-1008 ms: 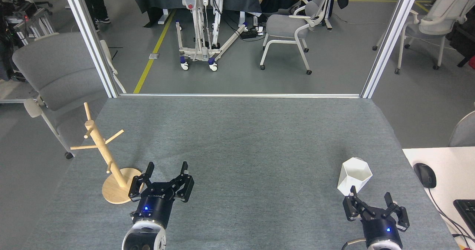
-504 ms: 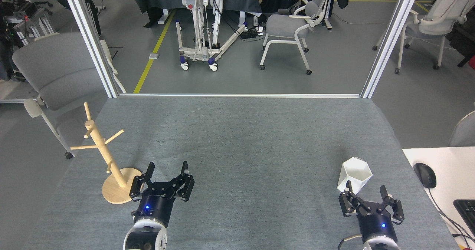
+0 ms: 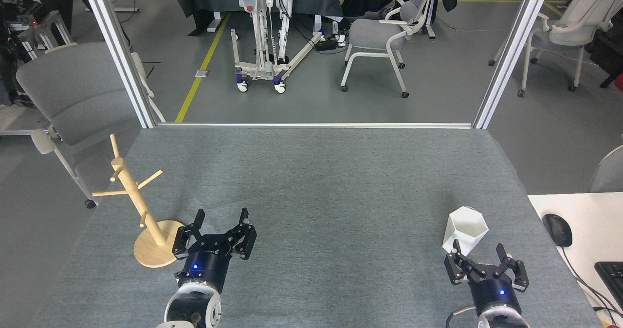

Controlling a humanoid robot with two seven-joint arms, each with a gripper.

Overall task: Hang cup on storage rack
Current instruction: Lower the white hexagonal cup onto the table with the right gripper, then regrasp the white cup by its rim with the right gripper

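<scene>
Head view, left to right. At far left stands the storage rack, a light wooden mug tree with a round disc base, a thin upright post and short angled pegs; every peg is bare. Just right of its base hovers the left gripper, black, with its two fingers spread wide and nothing between them. Compared with a second ago it has drifted only slightly, a little higher and rightward in the frame, and remains idle beside the rack. The grey felt-covered table between the arms carries nothing else.

At right sits the cup, a small matte white vessel with a hexagonal faceted body and rim, resting on the table surface, upright with its open mouth turned up; its interior is empty so far as visible. The right gripper, also black, is held agape with its fingertips directly below the cup in the frame. Over the last second it has shifted left and closed in, so that its left fingertip now overlaps the cup's lower wall; contact cannot be confirmed. This suggests the approach to grasping is under way, with pick-up and the transfer to the rack, well apart on the opposite side, yet to come.
</scene>
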